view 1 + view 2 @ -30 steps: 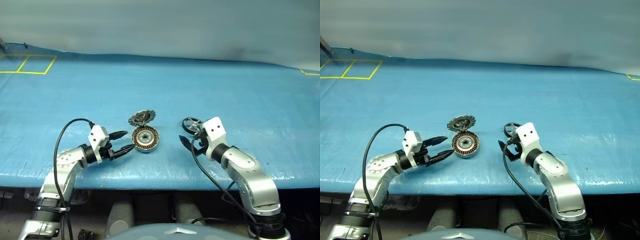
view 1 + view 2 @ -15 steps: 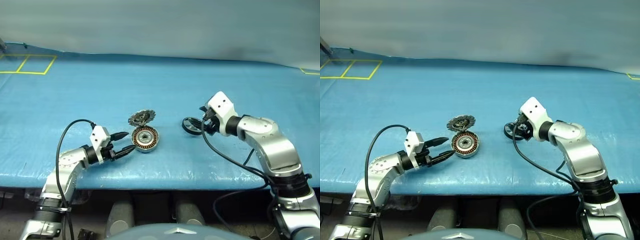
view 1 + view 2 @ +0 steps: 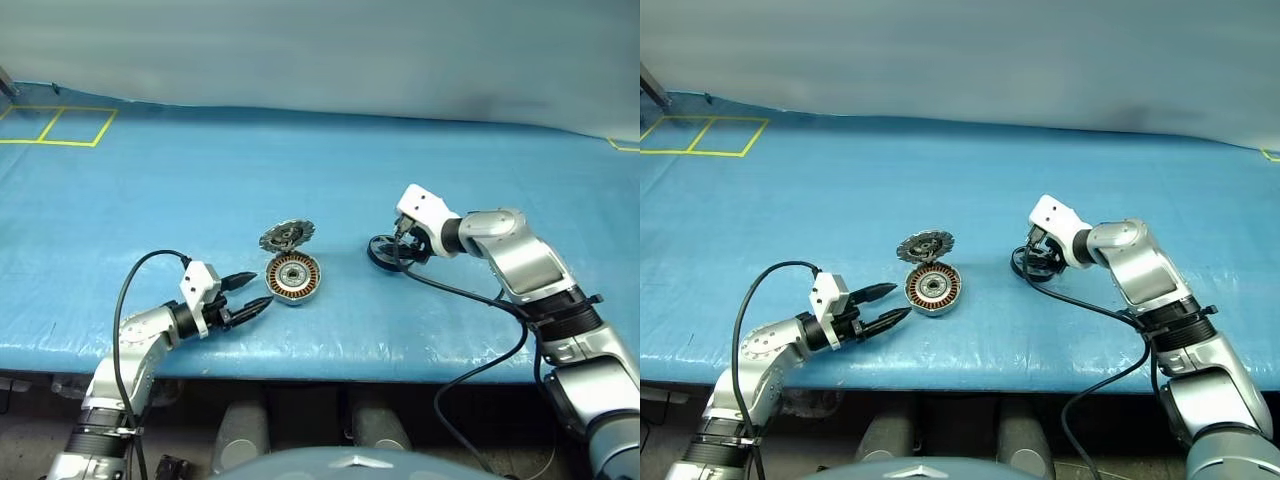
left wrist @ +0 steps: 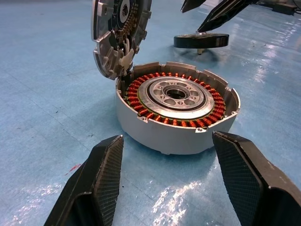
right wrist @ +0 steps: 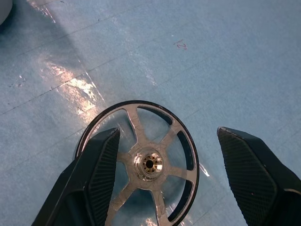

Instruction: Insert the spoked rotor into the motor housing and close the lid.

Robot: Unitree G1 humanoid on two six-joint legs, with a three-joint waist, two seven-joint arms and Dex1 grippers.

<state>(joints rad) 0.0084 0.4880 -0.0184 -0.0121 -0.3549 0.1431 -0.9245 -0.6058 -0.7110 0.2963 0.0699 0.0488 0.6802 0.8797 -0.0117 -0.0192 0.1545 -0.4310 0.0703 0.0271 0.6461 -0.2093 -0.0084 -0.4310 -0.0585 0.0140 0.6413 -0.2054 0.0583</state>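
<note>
The motor housing (image 3: pixel 292 277) is a shallow silver cup with a copper winding ring, resting on the blue table. Its lid (image 3: pixel 286 236) stands up from the far rim, toothed face toward the housing. My left gripper (image 3: pixel 258 290) is open and low just left of the housing; in the left wrist view its fingers (image 4: pixel 101 174) flank the housing (image 4: pixel 176 108) without touching it. The spoked rotor (image 3: pixel 383 252) lies flat to the right. My right gripper (image 3: pixel 405 246) hovers over it, open, one fingertip over the rotor (image 5: pixel 146 162), the other off to its right.
The right arm's black cable (image 3: pixel 455 292) trails across the table toward the front edge (image 3: pixel 330 362). Yellow tape squares (image 3: pixel 60 125) mark the far left. A grey backdrop (image 3: pixel 320 50) closes off the back of the blue table.
My right arm has swung round to reach in from the right, and its gripper now tilts down over the rotor. The left gripper, housing and lid stay put.
</note>
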